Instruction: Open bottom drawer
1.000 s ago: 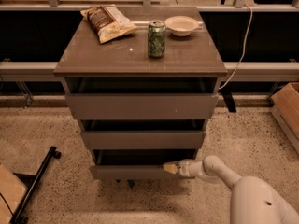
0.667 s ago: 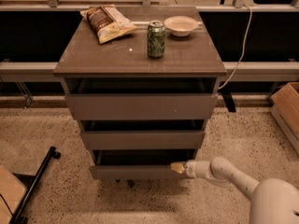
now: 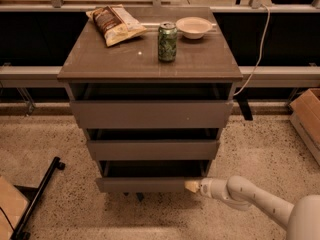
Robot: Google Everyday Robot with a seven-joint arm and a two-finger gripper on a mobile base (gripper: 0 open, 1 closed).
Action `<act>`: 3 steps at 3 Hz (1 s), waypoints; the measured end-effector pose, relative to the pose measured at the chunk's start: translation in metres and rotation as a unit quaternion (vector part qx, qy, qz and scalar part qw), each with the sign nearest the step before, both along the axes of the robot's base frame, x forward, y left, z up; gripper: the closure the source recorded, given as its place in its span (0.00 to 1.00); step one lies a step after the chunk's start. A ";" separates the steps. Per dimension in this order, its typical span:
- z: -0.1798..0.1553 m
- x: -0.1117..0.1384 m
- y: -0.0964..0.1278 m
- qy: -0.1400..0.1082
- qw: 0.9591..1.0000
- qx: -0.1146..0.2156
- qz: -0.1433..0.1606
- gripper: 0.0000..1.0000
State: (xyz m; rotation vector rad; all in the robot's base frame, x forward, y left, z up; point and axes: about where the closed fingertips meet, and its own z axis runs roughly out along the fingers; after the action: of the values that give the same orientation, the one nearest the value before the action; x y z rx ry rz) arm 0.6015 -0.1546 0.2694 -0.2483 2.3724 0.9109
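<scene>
Plenty of bare speckled floor (image 3: pixel 150 219) off the grey-brown desk (image 3: pixel 125 59)'s front edge. The grey-brown flat-fronted bottom drawer (image 3: pixel 145 184) faces front, long axis left-right. The white arm's gripper (image 3: pixel 192 186), partly open, touches its right end.

The bottom drawer (image 3: pixel 147 185), a grey-brown handleless front with a plain flat panel, sits level as the lowest of three stacked fronts, a dark gap showing above its top edge. The pincer (image 3: pixel 192 186) sits against the panel's right end.

My gripper (image 3: pixel 193 186) at the bottom drawer's (image 3: pixel 145 185) right end, arm (image 3: pixel 260 204) cut off bottom right, 3 drawers' (image 3: pixel 152 149) insides in shadow, box (image 3: pixel 306 115) cropped at right
</scene>
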 end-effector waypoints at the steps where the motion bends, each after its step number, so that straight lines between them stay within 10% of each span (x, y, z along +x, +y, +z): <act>1: -0.007 0.016 0.007 -0.001 1.000 0.006 0.006 0.51; 3: -0.002 0.050 0.016 -0.032 0.999 -0.007 0.022 0.04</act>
State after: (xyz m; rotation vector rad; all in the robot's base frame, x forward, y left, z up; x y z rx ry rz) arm 0.6517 -0.1390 0.2671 -0.3324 2.3241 0.8946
